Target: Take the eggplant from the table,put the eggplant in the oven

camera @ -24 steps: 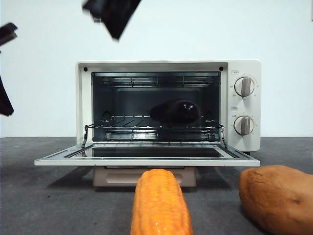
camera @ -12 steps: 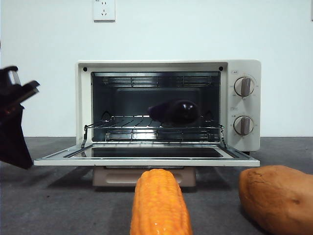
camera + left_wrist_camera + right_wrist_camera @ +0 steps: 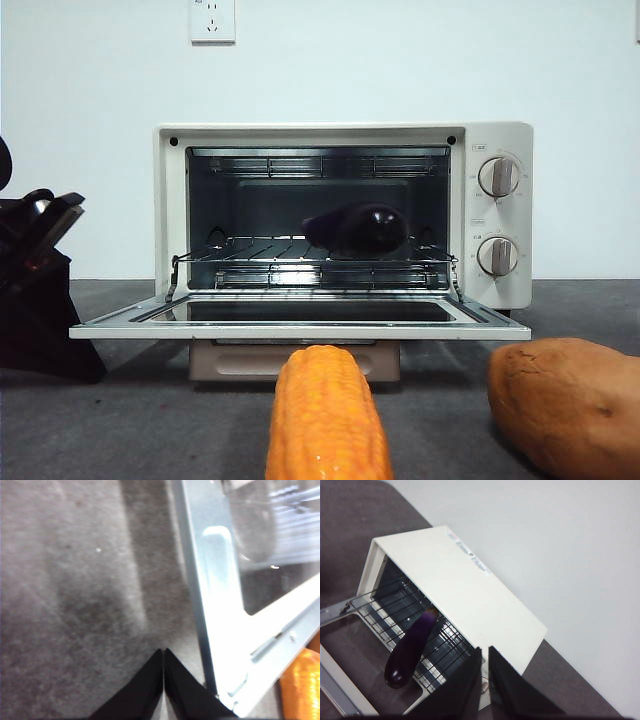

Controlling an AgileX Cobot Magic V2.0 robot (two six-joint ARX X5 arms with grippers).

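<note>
Front view shows me the eggplant (image 3: 356, 228) lying on the oven (image 3: 343, 215) rack, door down. My left gripper (image 3: 163, 652), jaws closed and empty, hangs over the table (image 3: 70, 605) at the door's nine o'clock; right gripper (image 3: 484, 652) closed, high above.

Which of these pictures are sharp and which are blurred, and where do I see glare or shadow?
Front view: sharp; the eggplant shows a small highlight, and the oven casts a shadow under its open door. Left wrist view: blurred, with bright glare on the door beside the shut left gripper. Right wrist view: fairly sharp, evenly lit, above the right gripper.
</note>
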